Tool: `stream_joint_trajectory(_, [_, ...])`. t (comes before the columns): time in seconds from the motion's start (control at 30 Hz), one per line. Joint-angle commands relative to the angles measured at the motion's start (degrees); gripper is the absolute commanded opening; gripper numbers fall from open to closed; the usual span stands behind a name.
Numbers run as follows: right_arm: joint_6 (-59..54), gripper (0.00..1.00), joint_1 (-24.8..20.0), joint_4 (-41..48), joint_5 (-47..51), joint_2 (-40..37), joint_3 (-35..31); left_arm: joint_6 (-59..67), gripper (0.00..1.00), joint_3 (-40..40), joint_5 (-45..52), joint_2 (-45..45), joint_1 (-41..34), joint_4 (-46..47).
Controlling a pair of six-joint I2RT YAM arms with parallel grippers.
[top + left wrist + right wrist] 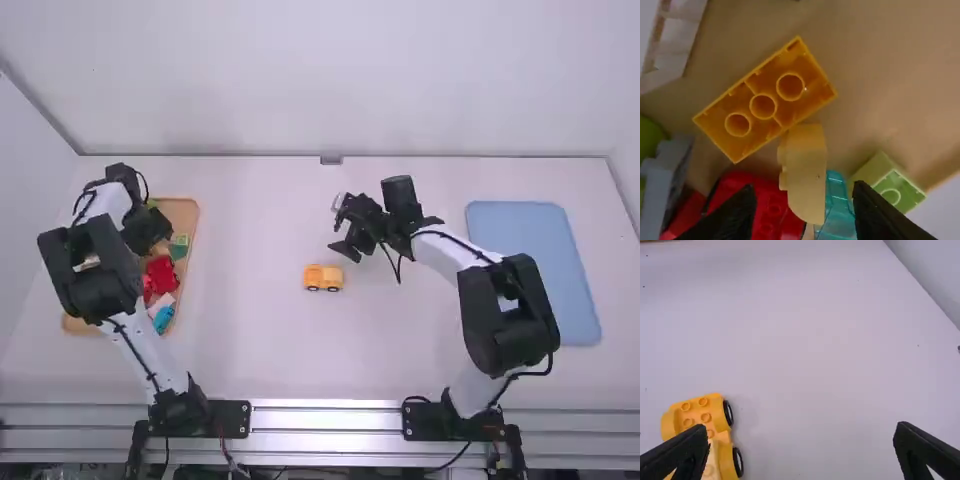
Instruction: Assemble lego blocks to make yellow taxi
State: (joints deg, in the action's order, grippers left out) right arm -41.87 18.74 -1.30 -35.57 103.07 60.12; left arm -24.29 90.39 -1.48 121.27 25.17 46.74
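High view looks down from six o'clock; left wrist, close, shares its tray (184, 212); right, facing nine, its car (323, 277).

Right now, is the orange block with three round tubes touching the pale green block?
Apart. The left wrist view shows bare tray between the orange block and the pale green block.

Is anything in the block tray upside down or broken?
Yes, in the tan tray an orange brick lies upside down: its hollow bottom and round tubes show. Next to it, a pale yellow block is on its side, bumps pointing sideways. I see nothing broken.
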Motion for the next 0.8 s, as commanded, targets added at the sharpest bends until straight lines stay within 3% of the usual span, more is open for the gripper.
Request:
stream_joint_trajectory(0.0, [0.13,0.99,0.07,0.20,-0.37,-0.44,0.94,-1.33,0.50,1.16,0.42,1.70,-0.42,0.13])
stream_joint_trajectory(0.17, [1.84,0.99,0.07,0.00,-0.37,-0.44,0.94,-2.12,0.44,0.04,0.42,2.54,-0.46,-1.36])
stream_joint_trajectory(0.77, [1.81,0.98,0.07,0.20,-0.37,-0.42,0.94,-2.95,0.46,-6.03,0.37,2.56,-0.83,-7.21])
